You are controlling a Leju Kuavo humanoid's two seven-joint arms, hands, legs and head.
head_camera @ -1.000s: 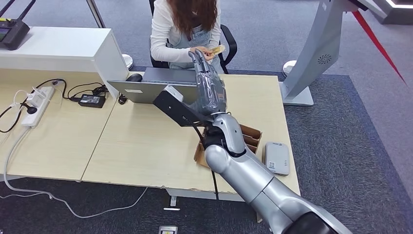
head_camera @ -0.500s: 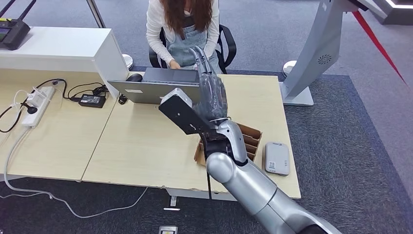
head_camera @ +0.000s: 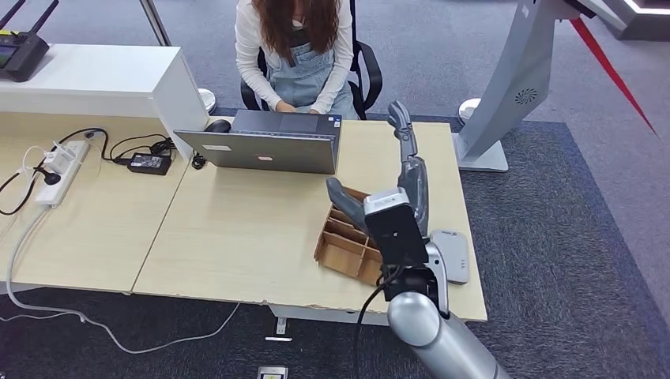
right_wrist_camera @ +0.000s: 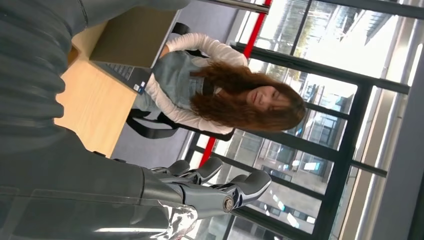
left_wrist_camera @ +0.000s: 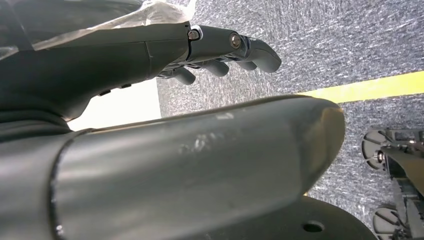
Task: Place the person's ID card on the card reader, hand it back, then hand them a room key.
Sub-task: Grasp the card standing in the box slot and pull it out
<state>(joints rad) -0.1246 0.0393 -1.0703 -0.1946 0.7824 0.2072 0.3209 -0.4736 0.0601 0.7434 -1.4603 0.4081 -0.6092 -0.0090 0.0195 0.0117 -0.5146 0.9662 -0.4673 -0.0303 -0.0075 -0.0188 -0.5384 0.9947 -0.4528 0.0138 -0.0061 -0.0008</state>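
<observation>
Grey carpet surrounds the pale wooden desk (head_camera: pixel 237 229) in the head view, where my right hand (head_camera: pixel 407 170) has drawn back from the person (head_camera: pixel 296 47) and now stands empty, fingers loosely extended, above the wooden compartment box (head_camera: pixel 348 245) beside the white card reader (head_camera: pixel 452 254), while she sits with her hands in her lap (the card she took a second ago is out of sight). My left hand (left_wrist_camera: pixel 220 47) hangs unclenched over carpet, holding nothing; the right wrist view confirms bare fingers (right_wrist_camera: pixel 220 187), so I judge one handover done.
</observation>
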